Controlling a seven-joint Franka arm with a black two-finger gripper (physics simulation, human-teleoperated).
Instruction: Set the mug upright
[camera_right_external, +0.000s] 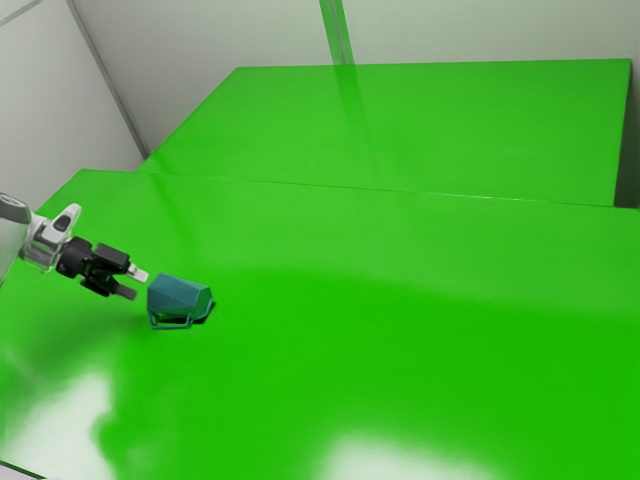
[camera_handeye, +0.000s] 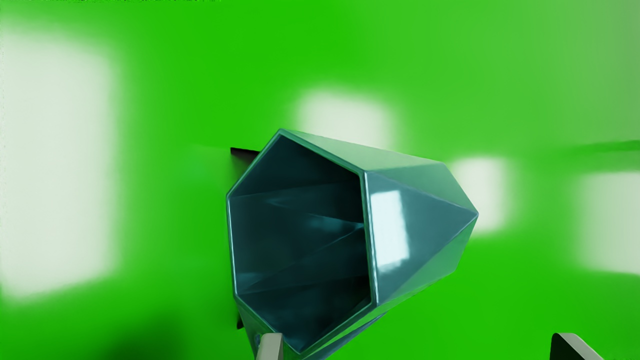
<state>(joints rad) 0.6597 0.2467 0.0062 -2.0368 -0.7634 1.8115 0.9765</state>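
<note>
Teal mug (camera_right_external: 180, 297) on its side, exterior view's left. Gripper (camera_right_external: 138, 285) just beside, fingers wide. Likely step: lining up a grasp. Next: grip, turn mouth-up.

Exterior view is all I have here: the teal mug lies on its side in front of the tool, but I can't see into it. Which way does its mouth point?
Observer: Toward the wrist camera. The wrist view looks right into the mug, past a six-sided rim to dark inner walls.

Operator: And how does the tool line up with it from there?

Observer: Off to one side. The tool is open; in the wrist view, one tip overlaps the mug's outline by the rim, while the other has green table behind it.
</note>
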